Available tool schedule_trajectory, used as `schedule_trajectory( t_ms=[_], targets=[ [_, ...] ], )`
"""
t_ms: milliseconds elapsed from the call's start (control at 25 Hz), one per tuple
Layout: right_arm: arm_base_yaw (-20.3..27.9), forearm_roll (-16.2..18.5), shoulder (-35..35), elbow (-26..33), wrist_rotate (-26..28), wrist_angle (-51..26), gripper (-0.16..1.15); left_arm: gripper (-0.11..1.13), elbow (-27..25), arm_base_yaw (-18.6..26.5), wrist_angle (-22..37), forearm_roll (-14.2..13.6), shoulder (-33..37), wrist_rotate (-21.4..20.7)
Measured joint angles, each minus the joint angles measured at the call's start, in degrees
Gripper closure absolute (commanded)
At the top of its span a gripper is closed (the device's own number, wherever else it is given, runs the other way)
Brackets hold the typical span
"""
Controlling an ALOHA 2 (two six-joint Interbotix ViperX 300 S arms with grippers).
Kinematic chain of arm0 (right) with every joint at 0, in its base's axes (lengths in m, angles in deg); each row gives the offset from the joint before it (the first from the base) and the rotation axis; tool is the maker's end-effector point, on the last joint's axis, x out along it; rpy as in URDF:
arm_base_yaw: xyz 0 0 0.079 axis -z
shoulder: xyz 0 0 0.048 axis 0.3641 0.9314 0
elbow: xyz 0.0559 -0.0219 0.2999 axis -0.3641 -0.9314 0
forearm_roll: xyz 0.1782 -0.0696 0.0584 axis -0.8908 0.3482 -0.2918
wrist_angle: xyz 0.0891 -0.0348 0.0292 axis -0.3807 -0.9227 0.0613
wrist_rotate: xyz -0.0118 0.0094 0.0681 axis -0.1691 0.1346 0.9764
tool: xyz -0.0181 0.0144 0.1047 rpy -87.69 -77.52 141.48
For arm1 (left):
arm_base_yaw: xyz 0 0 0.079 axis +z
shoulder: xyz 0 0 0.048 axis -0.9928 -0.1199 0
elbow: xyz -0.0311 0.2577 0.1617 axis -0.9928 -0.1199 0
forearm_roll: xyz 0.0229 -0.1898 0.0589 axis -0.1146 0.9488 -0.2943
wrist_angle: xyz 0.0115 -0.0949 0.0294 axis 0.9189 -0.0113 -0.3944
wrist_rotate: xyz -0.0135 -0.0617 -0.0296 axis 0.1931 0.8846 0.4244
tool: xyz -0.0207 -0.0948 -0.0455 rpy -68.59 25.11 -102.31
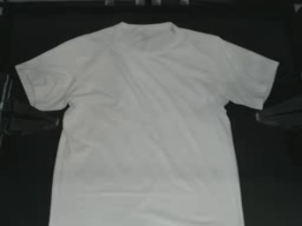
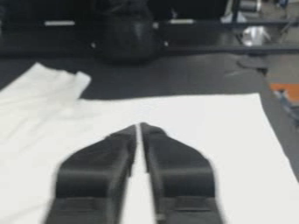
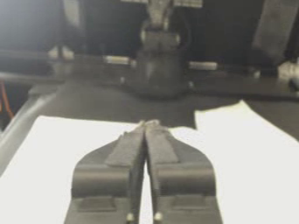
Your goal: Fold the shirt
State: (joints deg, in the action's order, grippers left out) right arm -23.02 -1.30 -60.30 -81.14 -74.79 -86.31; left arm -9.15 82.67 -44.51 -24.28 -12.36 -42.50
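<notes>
Top view. I have the shirt point(image 1: 144, 132) spread flat and face up on the dark table point(image 1: 271, 185), collar toward the far edge, hem running out of sight at the near edge, both short sleeves laid outward. No fold is in it yet, so I judge the task at its very start. The left gripper point(image 1: 35, 118) sits drawn back just outside the left sleeve; the right gripper point(image 1: 280, 115) sits the same way beside the right sleeve. Neither touches cloth from what I can see here.

Left wrist view. My left claw point(image 2: 140, 127) is pressed together, tips meeting, nothing between them. The shirt point(image 2: 192, 127) lies beyond and under it, one sleeve to the side, mild wrinkles only. The other arm's base shows far off across the table.

Right wrist view. The right claw point(image 3: 149, 124) is likewise closed on nothing, with the shirt point(image 3: 64, 153) spread below it.

Handling note — to begin well I would open both claws first, come in low at a sleeve or side hem, and pinch the top and bottom layers together so the fabric carries over as one sheet. Soft cloth drags, so I would lift before moving across.

Markings — none legible: no print, brand or label that I can make out in any view.
</notes>
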Motion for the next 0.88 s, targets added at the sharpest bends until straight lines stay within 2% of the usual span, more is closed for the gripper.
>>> schedule_trajectory(
  t_ms=[40,120,200,320,520,680,800,880],
  targets=[
    [-0.1,-0.8,-0.1,0.5,0.0,-1.6,0.1,-0.06,0.3,-0.1,0.2,0.0,-0.1,0.0],
    [-0.3,-2.7,-0.2,1.4,0.0,-4.5,0.0,-0.01,0.9,-0.3,0.9,0.0,-0.1,0.0],
    [-0.2,-4.7,-0.3,2.3,0.2,-7.8,0.0,0.03,1.8,-0.4,2.9,0.0,-0.3,0.0],
    [-0.3,-7.2,-0.3,5.1,0.4,-15.4,0.0,0.02,4.0,-1.0,8.2,0.2,-1.4,0.1],
    [-0.3,-10.4,0.1,11.2,1.0,-28.8,0.01,0.02,9.9,-2.7,18.4,0.2,-7.7,2.0],
    [-0.3,-11.0,2.0,15.4,6.9,-38.3,0.01,0.04,15.9,-3.4,29.2,0.2,-12.5,4.9],
    [-0.8,-10.1,4.7,17.3,12.1,-44.0,0.01,0.05,18.2,-4.6,34.1,0.1,-13.6,8.5],
    [-2.3,-9.2,6.9,18.8,15.0,-46.7,0.01,0.05,18.8,-6.2,36.0,-1.1,-14.1,12.0]
  ],
)
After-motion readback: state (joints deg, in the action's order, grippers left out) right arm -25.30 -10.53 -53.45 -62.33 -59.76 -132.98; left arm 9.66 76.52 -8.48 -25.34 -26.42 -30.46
